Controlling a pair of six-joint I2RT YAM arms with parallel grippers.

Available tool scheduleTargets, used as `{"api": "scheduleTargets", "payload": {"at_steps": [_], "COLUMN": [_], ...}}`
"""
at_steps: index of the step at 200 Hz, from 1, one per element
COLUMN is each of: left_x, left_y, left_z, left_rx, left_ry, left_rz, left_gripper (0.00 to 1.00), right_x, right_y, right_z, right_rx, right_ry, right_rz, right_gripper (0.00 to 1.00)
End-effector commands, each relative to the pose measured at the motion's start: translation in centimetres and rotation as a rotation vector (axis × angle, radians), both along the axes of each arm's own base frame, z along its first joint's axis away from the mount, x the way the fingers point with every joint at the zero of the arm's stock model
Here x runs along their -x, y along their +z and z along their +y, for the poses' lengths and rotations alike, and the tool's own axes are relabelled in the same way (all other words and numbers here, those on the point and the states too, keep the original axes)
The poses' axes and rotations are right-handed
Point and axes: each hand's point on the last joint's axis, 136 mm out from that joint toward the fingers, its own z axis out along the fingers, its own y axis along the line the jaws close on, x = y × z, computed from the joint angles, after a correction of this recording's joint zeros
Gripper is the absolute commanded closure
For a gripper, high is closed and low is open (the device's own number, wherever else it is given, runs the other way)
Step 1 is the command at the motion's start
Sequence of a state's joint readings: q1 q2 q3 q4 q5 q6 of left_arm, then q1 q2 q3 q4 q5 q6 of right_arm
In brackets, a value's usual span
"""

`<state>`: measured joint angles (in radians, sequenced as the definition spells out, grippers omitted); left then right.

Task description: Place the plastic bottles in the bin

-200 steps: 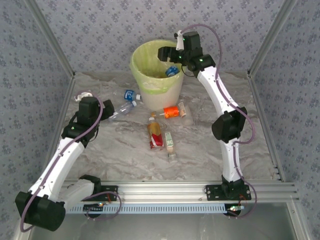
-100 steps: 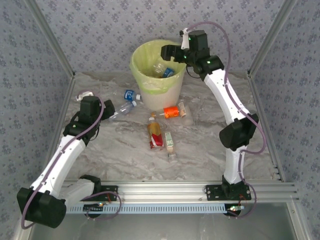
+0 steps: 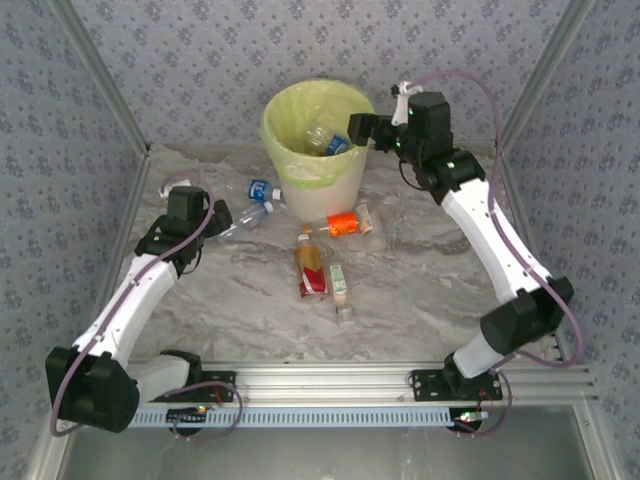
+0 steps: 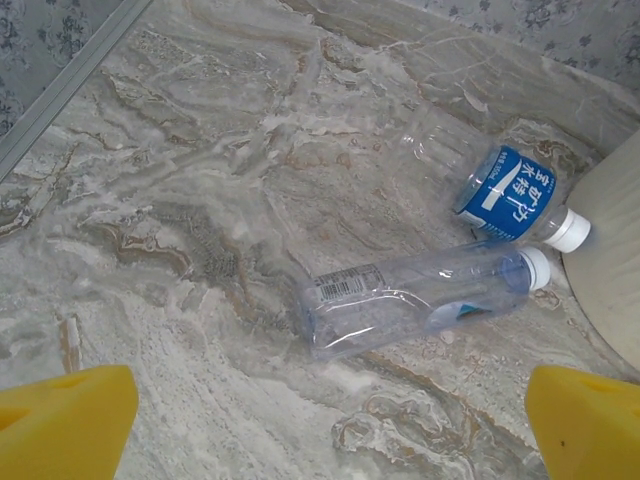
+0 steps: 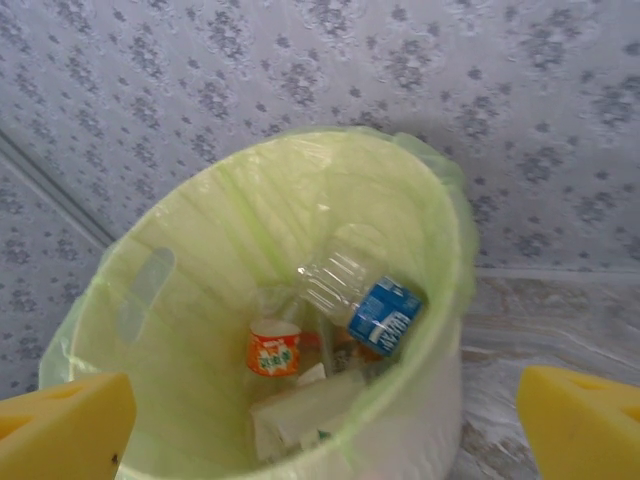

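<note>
Hanging low over the left side of the desk [image 3: 420,290] with the left claw [image 3: 212,216] spread as wide as it goes, pads [image 4: 65,425] far apart, gripping nothing. Looking down from there on a clear bottle [image 4: 420,298] lying flat, long axis crossways in the left wrist view, cap toward the bin [image 4: 610,250]. Just beyond it, lying flat too, a blue-labelled bottle [image 4: 505,195], white cap slanting toward the bin wall and just beside it. Holding the right claw [image 3: 360,128] at the bin's right rim, equally wide and empty. Resting inside the bin, a tilted bottle [image 5: 375,300] among others. In front of the bin, lying crossways, an orange-labelled bottle [image 3: 345,222]. Nearer, side by side with long axes running near to far, an amber bottle [image 3: 310,268] and a small bottle [image 3: 341,287].
</note>
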<state>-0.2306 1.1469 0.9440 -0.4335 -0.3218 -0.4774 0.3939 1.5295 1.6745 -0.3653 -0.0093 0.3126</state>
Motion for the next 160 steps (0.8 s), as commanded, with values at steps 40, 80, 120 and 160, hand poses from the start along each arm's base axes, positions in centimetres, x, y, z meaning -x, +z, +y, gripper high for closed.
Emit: {"api": "scheduleTargets", "payload": {"at_steps": [40,80,120,160], "left_x": [-3.1,-5.0,-6.8,-11.6], "left_y": [1.6,0.4,-1.7,-2.5], "left_z": [0.9,1.9,3.6,3.1], "left_rx": [-0.094,-0.139,-0.116,-0.001], "left_ry": [-0.068,-0.111,-0.115,-0.168], "left_rz": [0.036,0.131,0.269,0.263], "left_gripper": [0.0,0.01,0.01,0.01], "right_x": [5.1,8.3,10.0,10.0], "right_y": [-3.8,-6.9,-9.3,-10.8], "right_z": [-6.1,-11.5,-13.8,-14.9], "right_rx": [0.02,0.069,0.106,0.116], "right_ry": [-0.198,-0.405,-0.487,-0.538], "right_rz": [0.023,-0.012,0.014,0.059], "right_gripper": [0.0,0.0,0.0,0.0]}}
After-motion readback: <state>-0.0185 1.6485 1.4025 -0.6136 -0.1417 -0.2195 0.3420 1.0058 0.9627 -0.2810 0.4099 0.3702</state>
